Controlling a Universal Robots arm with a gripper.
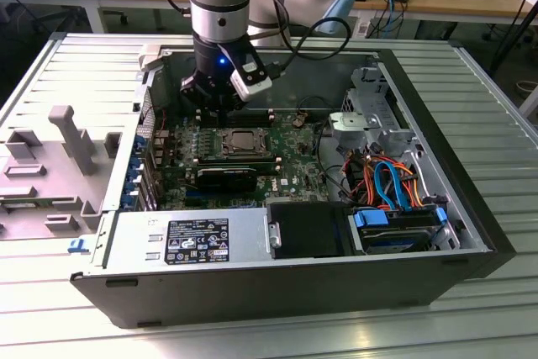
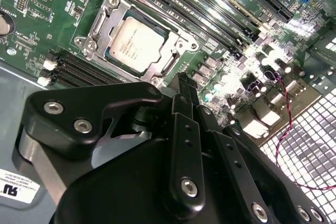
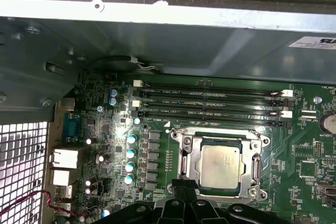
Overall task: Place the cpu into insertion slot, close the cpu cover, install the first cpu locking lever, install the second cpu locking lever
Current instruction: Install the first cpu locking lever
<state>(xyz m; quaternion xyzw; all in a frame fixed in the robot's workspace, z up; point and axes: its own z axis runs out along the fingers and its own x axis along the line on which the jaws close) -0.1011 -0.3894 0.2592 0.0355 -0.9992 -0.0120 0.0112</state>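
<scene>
The cpu [image 3: 220, 165] [image 2: 135, 45] [image 1: 245, 138] lies flat in the insertion slot [image 3: 181, 139] on the green board, silvery top up. The cpu cover [image 3: 254, 167] [image 2: 169, 62] is down around it as a silver frame. A thin locking lever [image 2: 98, 23] runs along one side of the frame. My gripper [image 3: 184, 186] [image 2: 182, 85] [image 1: 220, 113] hangs just above the board beside the socket, by the edge facing the capacitors. Its black fingers are shut together on nothing. I cannot tell whether the levers are latched.
Long black memory sticks [image 3: 210, 100] lie beside the socket. Capacitors [image 3: 130, 153] and rear ports [image 3: 62, 158] stand near the gripper. The case walls [image 1: 277, 279], a power supply [image 1: 189, 240], drive bay [image 1: 395, 229] and cable bundle [image 1: 382, 178] ring the board.
</scene>
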